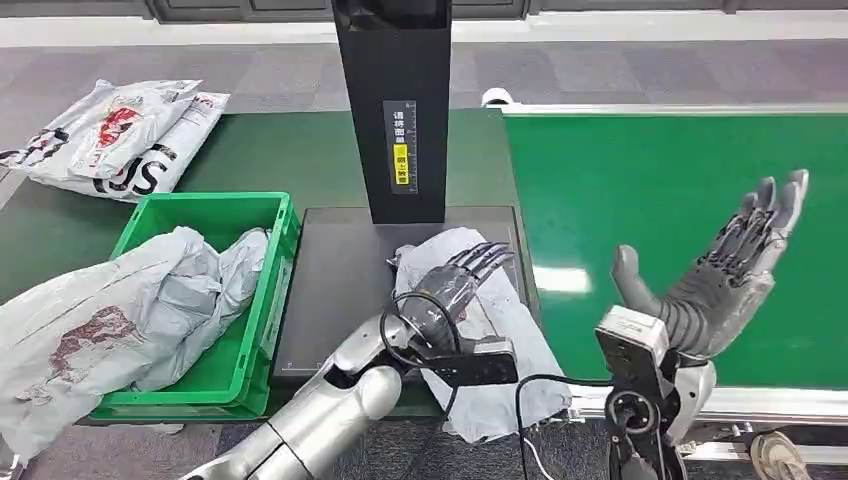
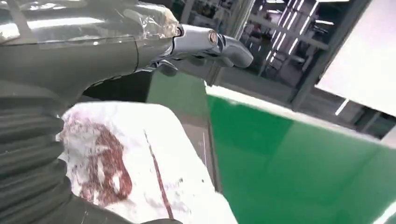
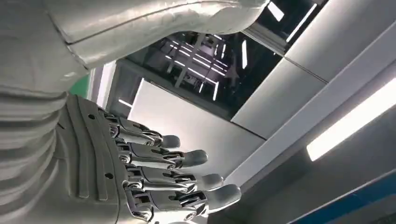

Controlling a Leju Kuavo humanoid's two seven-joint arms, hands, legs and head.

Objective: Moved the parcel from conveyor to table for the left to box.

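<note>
The green conveyor fills the right side, with the dark bench to its left carrying a green box already stuffed with grey mailers. Between them a flat dark plate sits under a black upright scanner. On that plate lies the parcel, a white plastic mailer with a reddish print, its near end hanging off the plate's front edge.

The left hand is moving palm-down just over the parcel, fingers stretched out flat over it. The right hand is raised over the conveyor, fingers spread, holding nothing.

The parcel looks light, limp and slick: a thin crinkled bag that would sag and slide rather than keep its shape. A flat press alone probably won't lift it. Pinching a fold of loose film near the overhanging end, or bunching the bag at its middle, seems the surest hold.
</note>
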